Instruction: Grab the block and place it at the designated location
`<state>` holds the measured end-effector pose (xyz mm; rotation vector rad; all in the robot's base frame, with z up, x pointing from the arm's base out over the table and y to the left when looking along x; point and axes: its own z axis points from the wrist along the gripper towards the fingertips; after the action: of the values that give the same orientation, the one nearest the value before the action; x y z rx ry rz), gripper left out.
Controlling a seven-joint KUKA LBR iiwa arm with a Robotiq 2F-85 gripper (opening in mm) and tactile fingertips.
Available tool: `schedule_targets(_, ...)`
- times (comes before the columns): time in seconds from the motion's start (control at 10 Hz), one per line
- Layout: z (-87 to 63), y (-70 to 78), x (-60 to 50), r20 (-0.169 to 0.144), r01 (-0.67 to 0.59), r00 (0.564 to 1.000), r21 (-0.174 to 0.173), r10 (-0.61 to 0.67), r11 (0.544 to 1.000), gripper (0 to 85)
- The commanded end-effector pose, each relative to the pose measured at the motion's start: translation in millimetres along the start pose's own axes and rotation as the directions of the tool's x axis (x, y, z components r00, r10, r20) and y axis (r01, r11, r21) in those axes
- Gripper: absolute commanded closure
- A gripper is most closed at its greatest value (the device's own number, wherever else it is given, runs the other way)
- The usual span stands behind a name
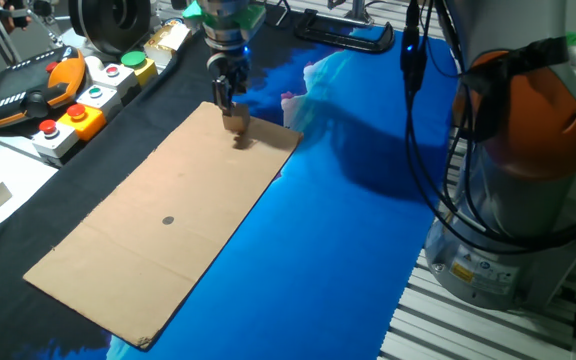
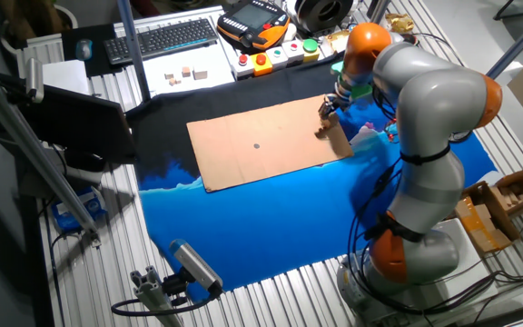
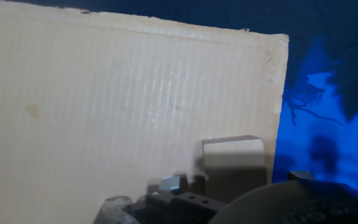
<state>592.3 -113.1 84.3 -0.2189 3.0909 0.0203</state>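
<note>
The jaws were spread as the gripper [image 1: 229, 103] hovered over the block [image 1: 235, 122], seemingly lined up for grasping.

Robotics lab bench. Slotted aluminium-profile table [image 2: 271, 282]; KUKA arm [image 2: 429, 118] on bolted base; orange teach pendant [image 2: 254, 20]; push-button control boxes [image 1: 88, 95]; keyboard [image 2: 166, 38]; camera on bracket [image 2: 193, 265]; cable bundles [image 1: 423, 110]; blue cloth [image 1: 348, 230].
</note>
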Motion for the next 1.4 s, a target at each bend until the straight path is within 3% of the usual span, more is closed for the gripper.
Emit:
schedule_targets(0.0,3.1,-0.4,-0.1,0.000,0.003,1.000,0.001,-0.003,1.000,0.0)
schedule_targets(1.1,23.8,-1.4,-0.9,-0.013,0.030,0.999,0.009,-0.029,1.000,0.0)
schedule_targets(1.3,27.6,-1.7,-0.5,-0.011,0.033,0.999,0.010,-0.033,0.999,3.7)
